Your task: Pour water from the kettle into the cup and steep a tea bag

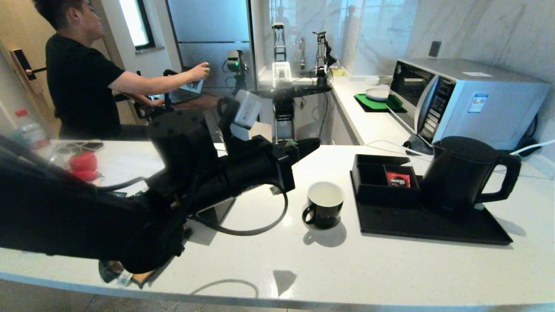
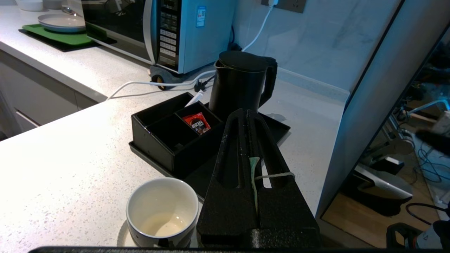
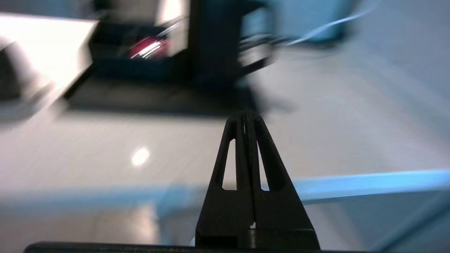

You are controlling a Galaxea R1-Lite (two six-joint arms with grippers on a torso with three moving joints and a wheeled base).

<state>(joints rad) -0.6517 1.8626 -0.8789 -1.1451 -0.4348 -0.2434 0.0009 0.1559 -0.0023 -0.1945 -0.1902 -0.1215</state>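
Note:
My left gripper (image 1: 313, 144) (image 2: 246, 113) hangs above the counter, just left of and behind the cup, shut on the tea bag (image 2: 254, 175). Only the bag's thin pale green edge shows between the fingers, and its string loops over one finger. The black cup (image 1: 325, 203) (image 2: 161, 211) stands upright on the counter with a little clear water (image 2: 163, 225) at its white bottom. The tall black kettle (image 1: 459, 173) (image 2: 240, 84) stands lid on at the tray's right end, handle to the right. My right gripper (image 3: 246, 116) is shut on nothing, low near the counter's front edge, out of the head view.
A black tray (image 1: 433, 225) holds the kettle and a black divided box (image 1: 379, 182) with a red packet (image 1: 398, 178). A microwave (image 1: 468, 99) stands behind, its white cables on the counter. A person works at the back left. Red items (image 1: 82, 167) lie at far left.

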